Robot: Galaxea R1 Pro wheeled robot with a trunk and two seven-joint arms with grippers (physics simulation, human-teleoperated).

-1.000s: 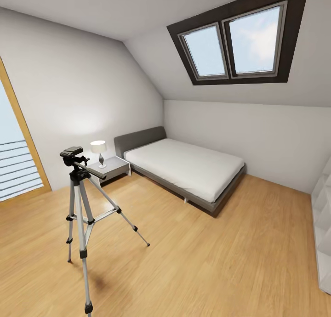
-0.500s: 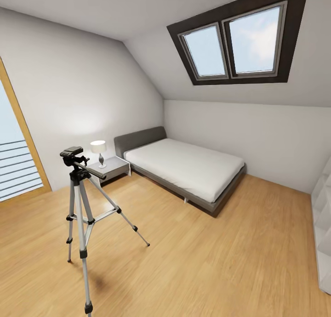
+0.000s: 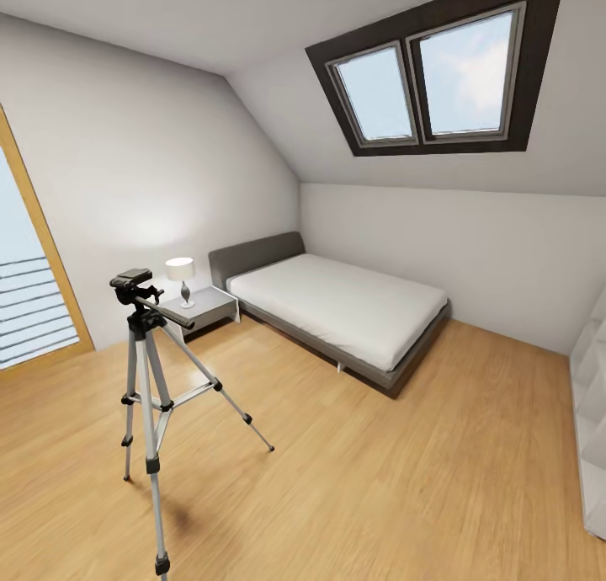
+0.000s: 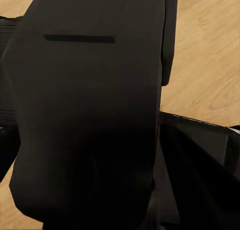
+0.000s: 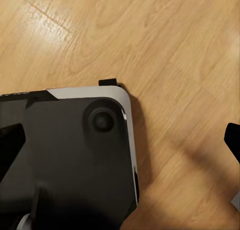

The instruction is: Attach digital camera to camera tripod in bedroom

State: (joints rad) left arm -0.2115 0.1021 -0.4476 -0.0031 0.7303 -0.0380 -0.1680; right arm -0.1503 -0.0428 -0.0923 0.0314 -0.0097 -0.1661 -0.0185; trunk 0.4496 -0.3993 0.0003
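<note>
Bedroom (image 3: 353, 497): 1 camera tripod (image 3: 145, 379) (3 legs), 1 bed (image 3: 337, 303); pincer state maybe hidden, can't tell.

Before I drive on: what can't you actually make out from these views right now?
- Left wrist view: a large black body blocks the near view, so the gripper's state is unreadable.
- Right wrist view: the robot's black base is cut off by the edge; the gripper's state can't be judged.
- Head view: the camera tripod head plate is too small to read; its near foot touches the bottom edge.
</note>
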